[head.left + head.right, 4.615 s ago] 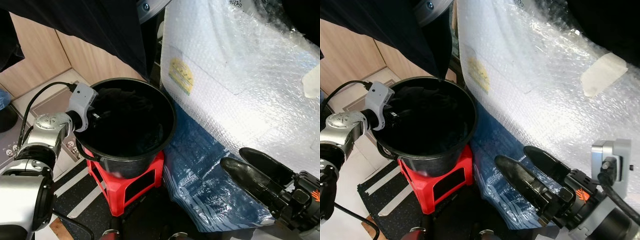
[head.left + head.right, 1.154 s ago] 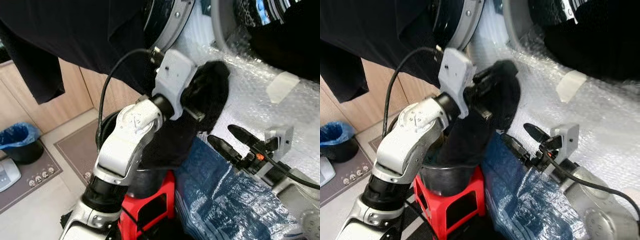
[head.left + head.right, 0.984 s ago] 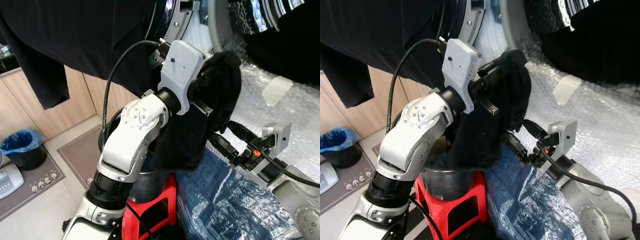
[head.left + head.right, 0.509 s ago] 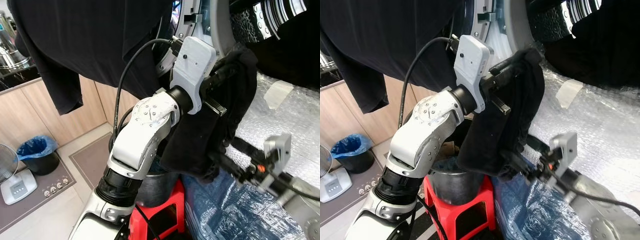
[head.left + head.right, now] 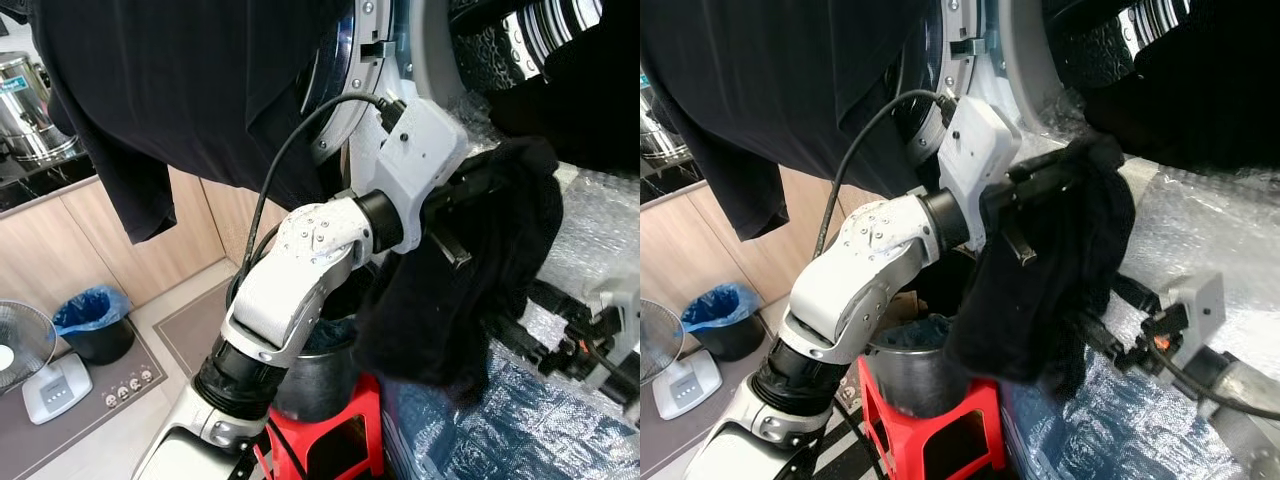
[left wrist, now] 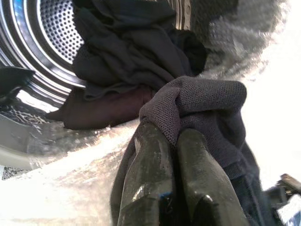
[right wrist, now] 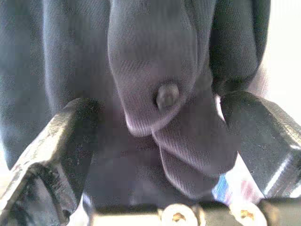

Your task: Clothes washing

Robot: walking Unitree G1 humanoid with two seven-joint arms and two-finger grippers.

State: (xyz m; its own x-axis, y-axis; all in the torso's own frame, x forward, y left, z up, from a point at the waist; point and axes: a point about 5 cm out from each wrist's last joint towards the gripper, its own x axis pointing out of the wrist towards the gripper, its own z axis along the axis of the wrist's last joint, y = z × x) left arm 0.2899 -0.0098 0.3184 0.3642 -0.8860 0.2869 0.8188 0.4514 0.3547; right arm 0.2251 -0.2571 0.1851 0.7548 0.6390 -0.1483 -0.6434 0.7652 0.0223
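My left gripper (image 6: 176,136) is shut on a black garment (image 5: 470,290), pinching a bunched fold of it. The arm holds it high, in front of the washing machine's steel drum (image 6: 42,47), where dark clothes (image 6: 127,52) lie heaped. The garment hangs down to the right of the black bucket (image 5: 310,365), which stands on a red stool (image 5: 350,430). My right gripper (image 5: 1110,315) is open, low on the right. In the right wrist view, the hanging fabric (image 7: 155,80) drapes between its spread fingers (image 7: 66,136).
Bubble wrap (image 5: 590,220) covers the machine's front and blue tarpaulin (image 5: 520,430) lies below it. The round door (image 5: 345,90) stands open behind a hanging dark shirt (image 5: 180,90). A blue bin (image 5: 90,320) and a fan (image 5: 15,360) stand on the floor to the left.
My left arm has lifted the black garment out of the bucket and carried it up and right toward the drum. The view has risen. The right gripper stays open beneath the cloth.
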